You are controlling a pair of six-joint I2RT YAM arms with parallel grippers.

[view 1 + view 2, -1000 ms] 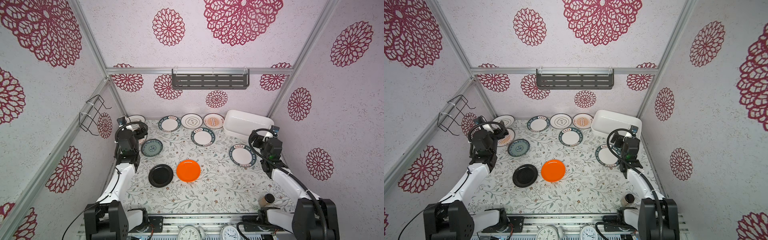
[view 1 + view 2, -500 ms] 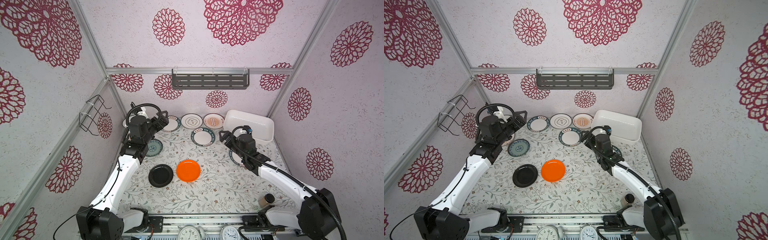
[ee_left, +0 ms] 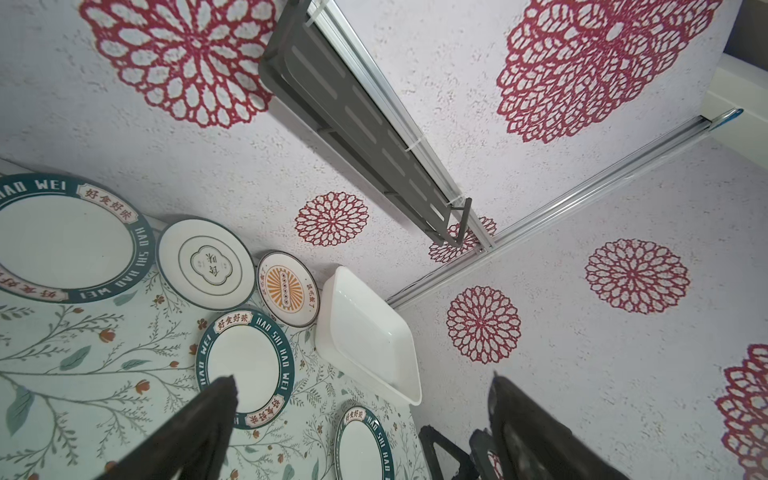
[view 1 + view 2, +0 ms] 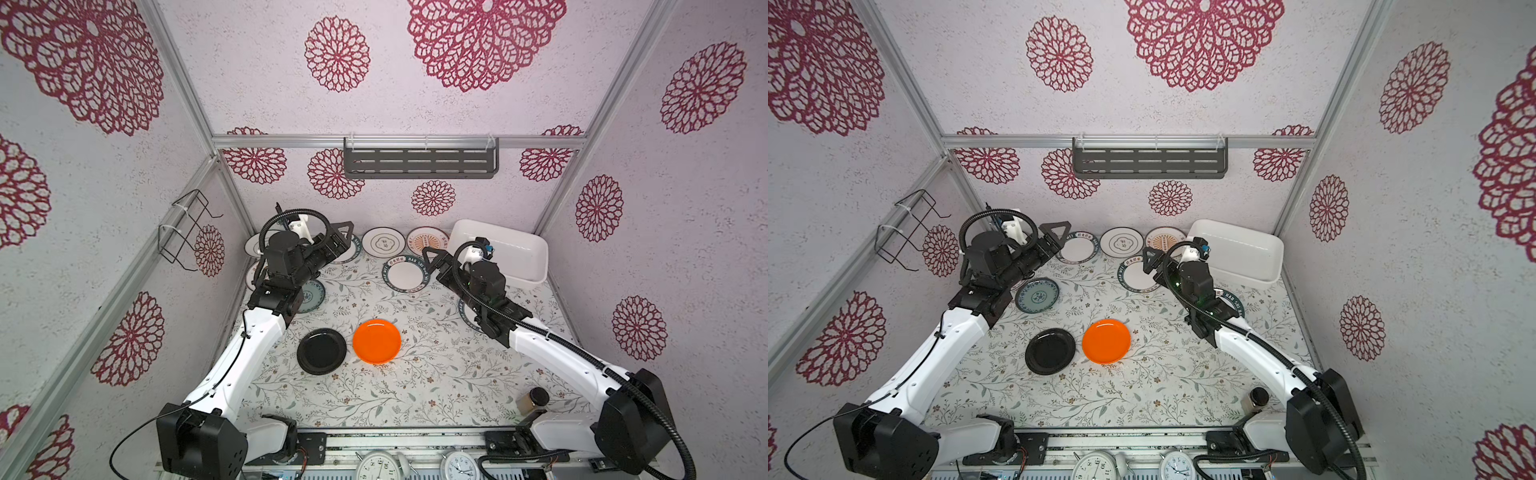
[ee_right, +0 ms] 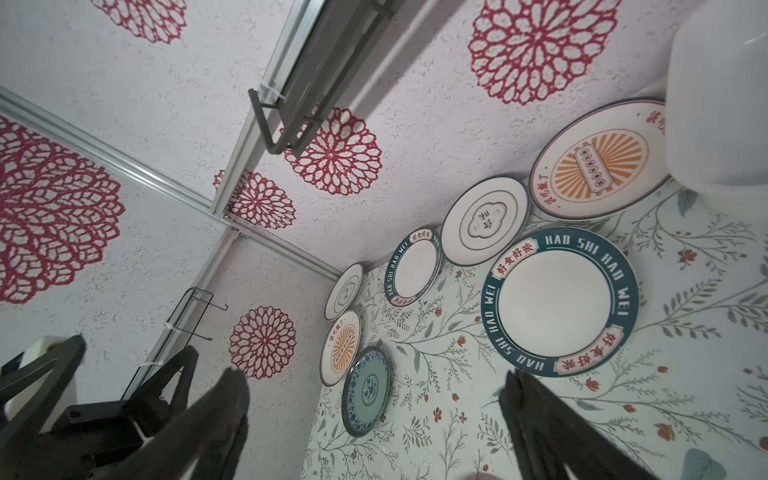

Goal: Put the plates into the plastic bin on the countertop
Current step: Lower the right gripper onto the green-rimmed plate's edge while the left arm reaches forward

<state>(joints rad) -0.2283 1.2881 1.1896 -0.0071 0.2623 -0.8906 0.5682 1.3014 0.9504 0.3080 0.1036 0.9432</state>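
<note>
Several plates lie on the leafy countertop (image 4: 415, 386): an orange plate (image 4: 376, 340), a black plate (image 4: 321, 350), a teal patterned plate (image 4: 1037, 295), a green-rimmed plate (image 4: 405, 272), a ringed plate (image 4: 383, 242) and a sunburst plate (image 4: 428, 240). The white plastic bin (image 4: 519, 257) stands empty at the back right. My left gripper (image 4: 341, 239) hovers open over the back-left plates, holding nothing. My right gripper (image 4: 434, 264) hangs open beside the green-rimmed plate (image 5: 557, 303), also holding nothing. Another green-rimmed plate (image 4: 1235, 301) lies partly under the right arm.
A dark grey slotted shelf (image 4: 419, 163) hangs on the back wall and a wire rack (image 4: 187, 228) on the left wall. A small dark-lidded jar (image 4: 534, 400) stands at the front right. Two clocks (image 4: 376, 467) sit at the front edge.
Both arms have swung in from the side walls toward the back middle of the countertop. Over the last half second they have kept moving. Both grippers stayed open.
</note>
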